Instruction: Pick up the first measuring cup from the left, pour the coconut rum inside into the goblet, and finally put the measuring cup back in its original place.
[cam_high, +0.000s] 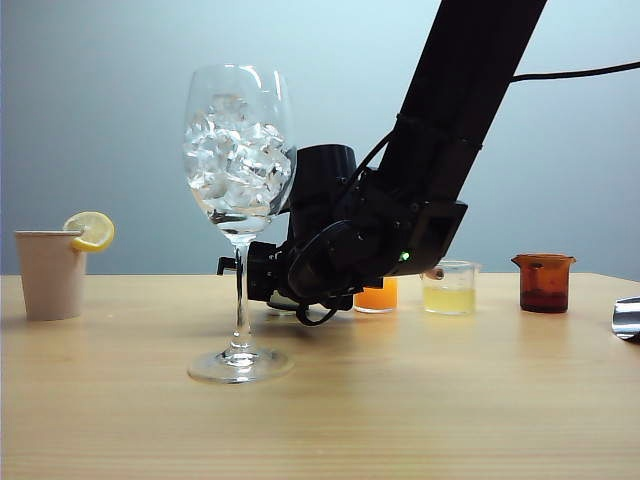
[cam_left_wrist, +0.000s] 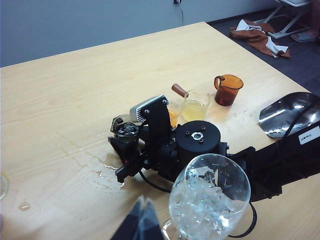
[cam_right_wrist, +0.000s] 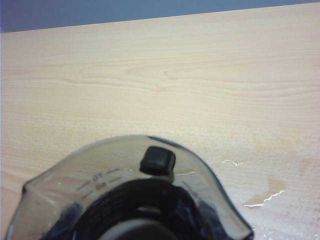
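The first measuring cup (cam_left_wrist: 125, 129), smoky grey with a flared rim, stands on the table between the jaws of my right gripper (cam_left_wrist: 125, 139). The fingers sit close against both of its sides. In the right wrist view the cup (cam_right_wrist: 100, 175) fills the near field and hides the fingers, and I cannot make out the coconut rum inside. In the exterior view my right gripper (cam_high: 250, 272) is low behind the stem of the goblet (cam_high: 240, 180), which stands tall and full of ice. My left gripper (cam_left_wrist: 141, 220) hovers shut beside the goblet (cam_left_wrist: 210, 200).
An orange-filled cup (cam_high: 376, 296), a pale yellow cup (cam_high: 449, 288) and an amber cup (cam_high: 543, 282) stand in a row to the right. A paper cup with a lemon slice (cam_high: 50, 272) is far left. Spilled drops (cam_left_wrist: 102, 170) wet the table. A metal scoop lies at the right edge.
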